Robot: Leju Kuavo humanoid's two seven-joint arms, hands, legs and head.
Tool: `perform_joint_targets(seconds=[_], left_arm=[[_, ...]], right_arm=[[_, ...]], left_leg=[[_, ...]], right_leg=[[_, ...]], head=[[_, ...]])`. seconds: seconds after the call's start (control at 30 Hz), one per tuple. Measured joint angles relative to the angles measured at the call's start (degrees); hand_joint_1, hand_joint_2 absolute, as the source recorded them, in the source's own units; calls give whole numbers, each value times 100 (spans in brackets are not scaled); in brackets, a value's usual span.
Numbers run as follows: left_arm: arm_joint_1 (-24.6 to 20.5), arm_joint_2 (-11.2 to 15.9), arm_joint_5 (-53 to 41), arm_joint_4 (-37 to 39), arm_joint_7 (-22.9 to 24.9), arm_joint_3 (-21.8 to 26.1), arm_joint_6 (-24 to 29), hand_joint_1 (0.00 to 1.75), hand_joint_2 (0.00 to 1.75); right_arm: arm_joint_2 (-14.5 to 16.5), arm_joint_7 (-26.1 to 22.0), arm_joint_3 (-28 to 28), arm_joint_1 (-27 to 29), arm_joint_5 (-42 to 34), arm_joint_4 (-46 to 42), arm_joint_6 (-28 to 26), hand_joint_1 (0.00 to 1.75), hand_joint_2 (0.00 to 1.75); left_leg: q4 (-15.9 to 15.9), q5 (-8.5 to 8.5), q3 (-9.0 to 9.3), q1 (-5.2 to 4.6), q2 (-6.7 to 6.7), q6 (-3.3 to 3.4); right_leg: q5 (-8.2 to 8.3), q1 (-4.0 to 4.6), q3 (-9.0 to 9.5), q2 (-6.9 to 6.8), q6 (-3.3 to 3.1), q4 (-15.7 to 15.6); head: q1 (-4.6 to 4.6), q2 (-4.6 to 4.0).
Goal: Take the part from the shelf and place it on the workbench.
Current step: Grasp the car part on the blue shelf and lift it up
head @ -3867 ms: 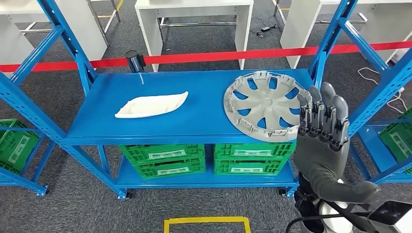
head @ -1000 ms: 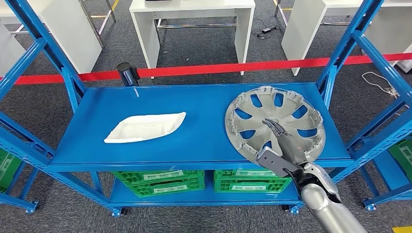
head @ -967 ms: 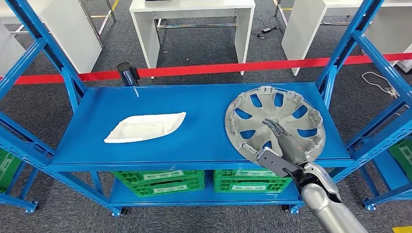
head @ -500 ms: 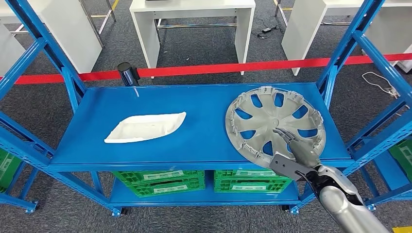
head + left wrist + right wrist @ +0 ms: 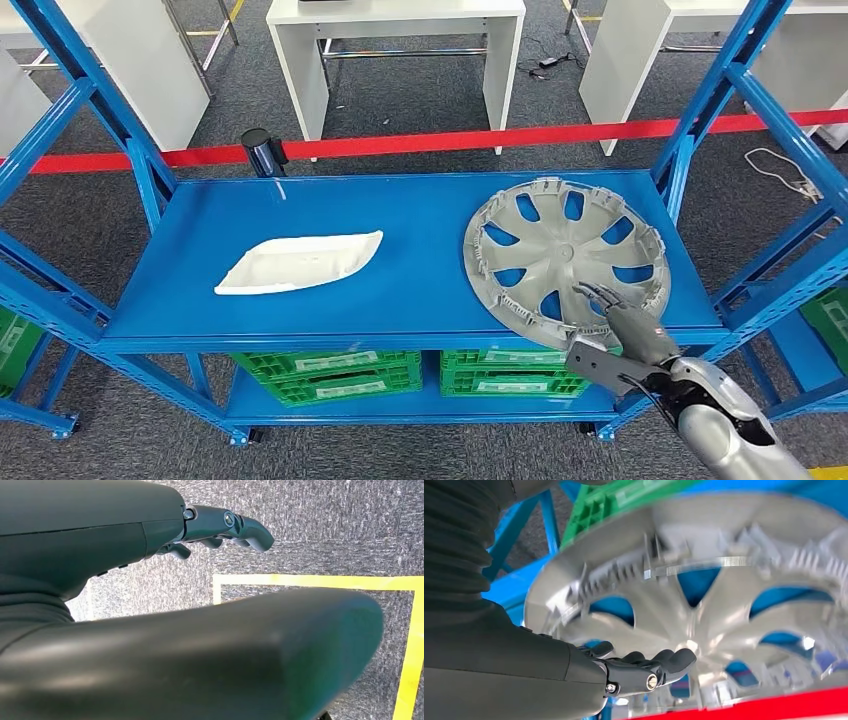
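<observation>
A silver hubcap (image 5: 565, 262) lies flat on the right end of the blue shelf top (image 5: 420, 270), its near rim reaching the front edge. My right hand (image 5: 625, 325) comes up from below at that near rim, fingers (image 5: 600, 295) lying over the hubcap's near edge. In the right wrist view the fingers (image 5: 659, 667) stretch out close against the hubcap (image 5: 704, 615), with nothing gripped. A white curved part (image 5: 300, 262) lies on the shelf's left half. My left hand (image 5: 220, 522) hangs over grey carpet, holding nothing.
Blue uprights (image 5: 700, 130) frame the shelf at both ends. Green crates (image 5: 330, 372) fill the lower shelf. A red barrier tape (image 5: 480, 140) and a black post (image 5: 262, 152) run behind, with white tables (image 5: 395, 40) beyond. Yellow floor tape (image 5: 320, 580) lies below the left hand.
My right hand has slid from the hubcap's centre back and to the right, to its near rim. The hubcap and the white part have stayed put.
</observation>
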Motion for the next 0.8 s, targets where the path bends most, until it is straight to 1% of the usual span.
perform_joint_targets(seconds=[0.1,0.17,0.33,0.43,0.57,0.67,0.8], left_arm=[[-1,1,-15,0,0,0,0,0,0],[-3,1,-42,0,1,0,0,0,0],[-8,1,-76,0,-15,0,0,0,0],[-12,4,-84,0,-28,0,1,0,0],[-10,10,-90,-1,-10,0,16,0,0],[-13,14,-91,-1,-2,0,20,0,0],[-12,16,-90,-2,-14,1,20,0,0]], right_arm=[[18,-50,34,70,114,-13,21,0,175],[86,-124,104,59,218,32,-50,0,175],[421,-211,484,-179,405,432,-274,0,175],[688,-244,710,-437,483,824,-510,0,175],[1089,-288,947,-738,681,1373,-1012,0,175],[1440,-282,1094,-963,945,1806,-1346,0,175],[1886,-179,1230,-1207,1337,2279,-1646,0,175]], left_leg=[[-1,0,-1,0,0,0],[-1,0,-3,0,1,0],[-1,0,-1,1,3,0],[-1,1,8,2,5,-2],[-1,3,14,2,3,-4],[-1,4,15,3,4,-5],[-1,4,16,3,3,-5]], right_leg=[[-1,0,0,1,1,0],[-1,1,2,2,2,0],[-1,3,7,4,2,1],[-1,6,11,6,1,1],[-1,7,16,5,1,2],[-1,9,16,6,1,3],[-1,10,16,7,1,3]], head=[[0,0],[0,0],[1,0],[0,0],[0,0],[0,0],[0,0]])
